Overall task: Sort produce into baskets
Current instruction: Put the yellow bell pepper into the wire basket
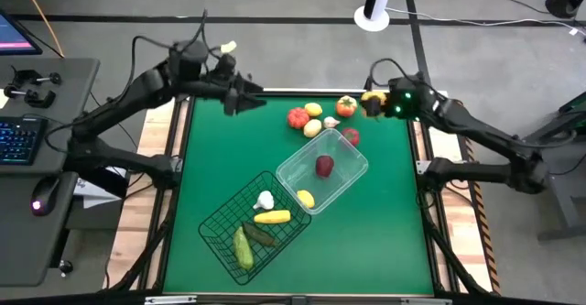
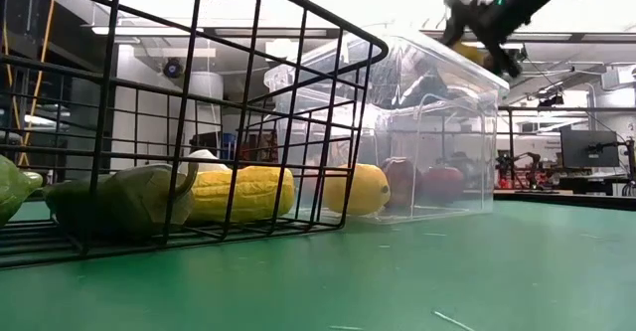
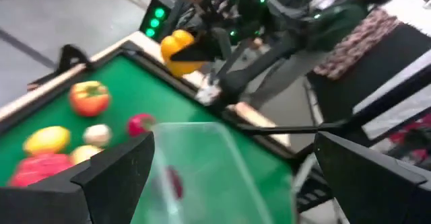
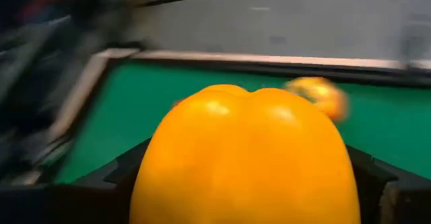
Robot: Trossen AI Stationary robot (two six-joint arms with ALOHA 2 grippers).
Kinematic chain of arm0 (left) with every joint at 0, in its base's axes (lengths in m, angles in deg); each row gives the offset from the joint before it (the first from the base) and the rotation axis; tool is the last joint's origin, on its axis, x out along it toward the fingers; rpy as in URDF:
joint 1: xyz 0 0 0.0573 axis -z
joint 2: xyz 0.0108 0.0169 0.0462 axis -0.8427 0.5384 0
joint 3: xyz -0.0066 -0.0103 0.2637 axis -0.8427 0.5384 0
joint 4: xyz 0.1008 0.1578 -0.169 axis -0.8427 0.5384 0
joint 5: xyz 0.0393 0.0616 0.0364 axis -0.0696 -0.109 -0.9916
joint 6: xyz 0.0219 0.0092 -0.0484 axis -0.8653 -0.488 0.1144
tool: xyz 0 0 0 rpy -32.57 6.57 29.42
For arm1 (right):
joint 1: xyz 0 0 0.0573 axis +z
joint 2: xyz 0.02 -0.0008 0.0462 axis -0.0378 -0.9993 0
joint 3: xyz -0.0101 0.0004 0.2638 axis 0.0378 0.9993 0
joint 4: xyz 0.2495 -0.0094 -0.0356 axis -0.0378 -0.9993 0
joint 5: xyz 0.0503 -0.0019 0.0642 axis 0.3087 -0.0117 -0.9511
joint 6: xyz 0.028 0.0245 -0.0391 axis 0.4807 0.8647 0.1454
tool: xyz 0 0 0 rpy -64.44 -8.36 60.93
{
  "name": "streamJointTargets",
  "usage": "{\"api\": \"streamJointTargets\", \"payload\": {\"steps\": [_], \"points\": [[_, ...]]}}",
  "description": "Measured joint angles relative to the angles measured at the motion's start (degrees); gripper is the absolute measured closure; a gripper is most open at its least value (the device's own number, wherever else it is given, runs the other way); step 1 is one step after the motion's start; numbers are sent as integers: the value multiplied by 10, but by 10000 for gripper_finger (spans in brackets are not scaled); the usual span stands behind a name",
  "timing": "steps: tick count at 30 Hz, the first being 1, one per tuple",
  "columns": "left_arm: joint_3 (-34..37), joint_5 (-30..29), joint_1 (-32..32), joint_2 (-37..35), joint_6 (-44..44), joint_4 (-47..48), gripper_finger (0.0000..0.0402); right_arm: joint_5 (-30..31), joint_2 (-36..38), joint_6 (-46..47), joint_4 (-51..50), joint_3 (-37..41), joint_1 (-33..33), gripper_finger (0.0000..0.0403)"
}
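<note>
My right gripper (image 1: 374, 104) is above the table's far right part, shut on a yellow bell pepper (image 1: 369, 98), which also shows in the left wrist view (image 3: 179, 50). My left gripper (image 1: 249, 102) is open and empty over the far left part. Loose produce lies between them: a red piece (image 1: 298, 117), yellow pieces (image 1: 313, 110), a white one (image 1: 331, 122), an orange tomato (image 1: 346, 106) and a small red one (image 1: 351, 137). The clear plastic bin (image 1: 352, 158) holds a dark red piece (image 1: 324, 166) and a lemon (image 1: 305, 198). The black wire basket (image 1: 215, 223) holds a white piece (image 1: 265, 200), corn (image 1: 272, 217) and green vegetables (image 1: 243, 247). My right gripper pinches the yellow pepper between its two fingers (image 4: 131, 173), one on each side of its body (image 4: 161, 177). The fingers come roughly level from the table's right side. The pepper is lifted clear of the table.
The bin and the basket lie slantwise, side by side, in the table's middle and near part. The green surface at the near right (image 1: 385, 241) and left (image 1: 197, 158) is bare. Wooden rails (image 1: 174, 140) edge the table. A desk with a keyboard (image 1: 18, 140) stands left.
</note>
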Motion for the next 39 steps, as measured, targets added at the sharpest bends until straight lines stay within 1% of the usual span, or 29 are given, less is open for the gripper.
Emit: {"api": "streamJointTargets", "payload": {"steps": [3,6,8,11,14,16,18,22,26,29,31,34,39], "points": [[0,-98,83,-9,47,-16,7,-25,14,-16,19,0,81,97],[0,-197,162,-12,86,-29,7,-25,2,-17,45,0,181,95],[0,-253,202,-12,99,-35,7,-17,-19,-11,85,0,250,94],[0,-317,245,-11,114,-47,7,4,-71,-1,185,1,342,93],[0,-353,266,-13,120,-61,7,8,-143,14,318,1,410,93],[0,-359,270,-16,120,-70,7,5,-198,16,397,-3,441,92],[0,-361,271,-19,111,-81,7,5,-251,16,438,-23,463,92],[0,-361,270,-27,84,-78,7,5,-349,22,438,-97,487,92],[0,-333,270,-48,62,-69,7,2,-423,22,422,-183,499,91],[0,-316,271,-71,42,-44,7,-1,-460,14,396,-237,500,91],[0,-315,271,-89,28,-28,7,-1,-482,5,380,-264,501,91],[0,-314,271,-113,7,-6,7,-1,-509,-19,376,-295,500,91],[0,-308,271,-133,-13,23,7,2,-536,-17,378,-331,493,91]]}}
